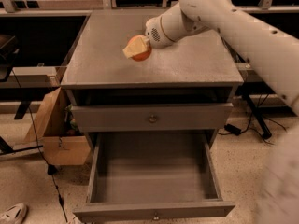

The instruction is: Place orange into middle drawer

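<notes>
Up behind the open middle drawer, over the cabinet surface, I see my gripper, fingers clamped around the orange.

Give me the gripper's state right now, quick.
Gripper: closed, holding the orange, over the cabinet top.

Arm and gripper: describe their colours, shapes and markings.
The arm is smooth, rounded and off-white, with small dark holes along its shell. Its bulbous wrist carries a thin dark ring and a patch of fine perforations. The gripper, at the orange above the cabinet top, has pale yellowish fingers. No cables show on it.
</notes>
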### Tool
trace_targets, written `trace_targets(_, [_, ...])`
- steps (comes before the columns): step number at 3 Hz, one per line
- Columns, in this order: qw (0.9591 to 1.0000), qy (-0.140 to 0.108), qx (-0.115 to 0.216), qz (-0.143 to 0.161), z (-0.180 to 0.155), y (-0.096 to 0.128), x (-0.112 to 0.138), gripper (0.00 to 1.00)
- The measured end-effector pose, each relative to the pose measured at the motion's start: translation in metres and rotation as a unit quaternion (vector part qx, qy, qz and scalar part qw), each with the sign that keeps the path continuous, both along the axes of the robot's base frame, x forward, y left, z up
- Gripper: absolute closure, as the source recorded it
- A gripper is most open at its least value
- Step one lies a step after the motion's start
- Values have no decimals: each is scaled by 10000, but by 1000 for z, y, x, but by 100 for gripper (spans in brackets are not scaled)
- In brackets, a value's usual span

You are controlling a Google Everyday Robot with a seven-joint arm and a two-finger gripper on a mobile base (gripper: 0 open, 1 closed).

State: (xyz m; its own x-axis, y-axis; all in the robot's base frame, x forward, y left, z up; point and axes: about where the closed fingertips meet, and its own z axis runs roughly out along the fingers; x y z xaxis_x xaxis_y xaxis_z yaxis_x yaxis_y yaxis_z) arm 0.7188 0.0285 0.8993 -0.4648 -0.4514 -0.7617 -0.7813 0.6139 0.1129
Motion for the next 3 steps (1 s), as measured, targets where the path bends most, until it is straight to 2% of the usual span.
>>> trace_targets(1, [9996,-280,18,-73,20,-26,-34,100])
trace_targets(2, [9997,-239,-27,2,27,-46,-88,100])
trace_targets(3, [9983,-65,-224,529,13,-45,-148,100])
